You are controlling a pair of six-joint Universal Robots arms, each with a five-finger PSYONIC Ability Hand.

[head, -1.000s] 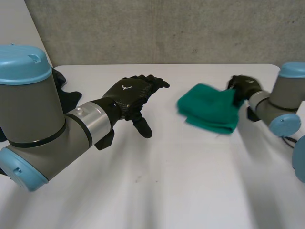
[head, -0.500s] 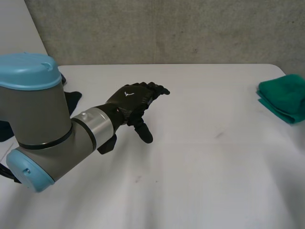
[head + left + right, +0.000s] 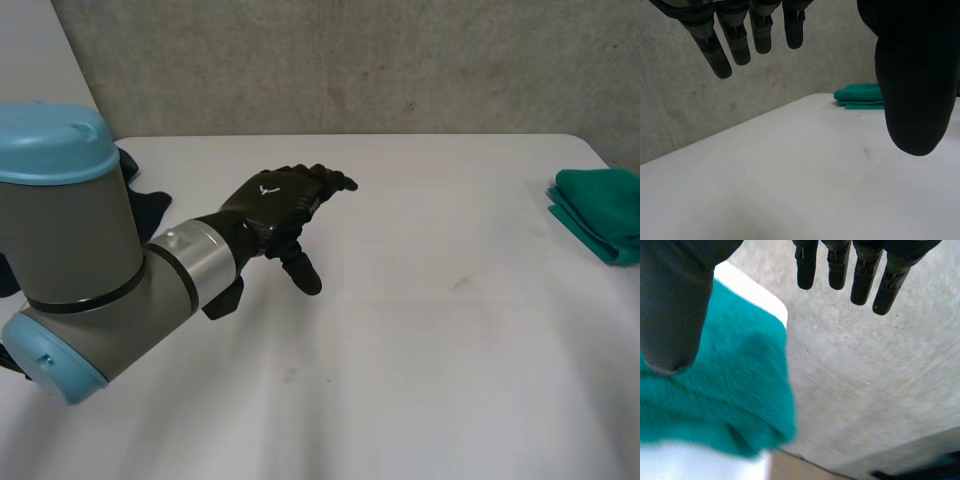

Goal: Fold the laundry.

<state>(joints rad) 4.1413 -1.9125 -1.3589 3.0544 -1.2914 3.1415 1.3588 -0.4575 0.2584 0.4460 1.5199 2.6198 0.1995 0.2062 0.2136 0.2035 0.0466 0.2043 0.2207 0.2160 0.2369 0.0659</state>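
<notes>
1. Hanging over the white table (image 3: 430, 360), the left hand (image 3: 275, 200) sat at about 10 o'clock from the table's middle in the head view, palm down, at the end of the grey left arm (image 3: 80, 260).
2. Its fingers (image 3: 742, 42) were straight and spread a little apart in the left wrist view, with the thumb (image 3: 912, 80) standing well clear of them; nothing lay between them.
3. The green cloth (image 3: 600, 222), folded into a thick wad, lay at about 3 o'clock on the table, right at its edge and well apart from the left hand.
4. In the left wrist view the green cloth (image 3: 860, 95) lay far beyond the fingertips, near the table's far corner in front of the concrete wall (image 3: 700, 100).
5. The right hand (image 3: 675, 300) had its fingers (image 3: 860, 275) straight and side by side, set wide apart from the thumb and grasping nothing.
6. The green cloth (image 3: 725, 405) lay beneath that thumb and palm; whether the thumb touched it could not be told.
7. A dark item (image 3: 150, 210) lay at about 9 o'clock, partly hidden behind the left arm.
</notes>
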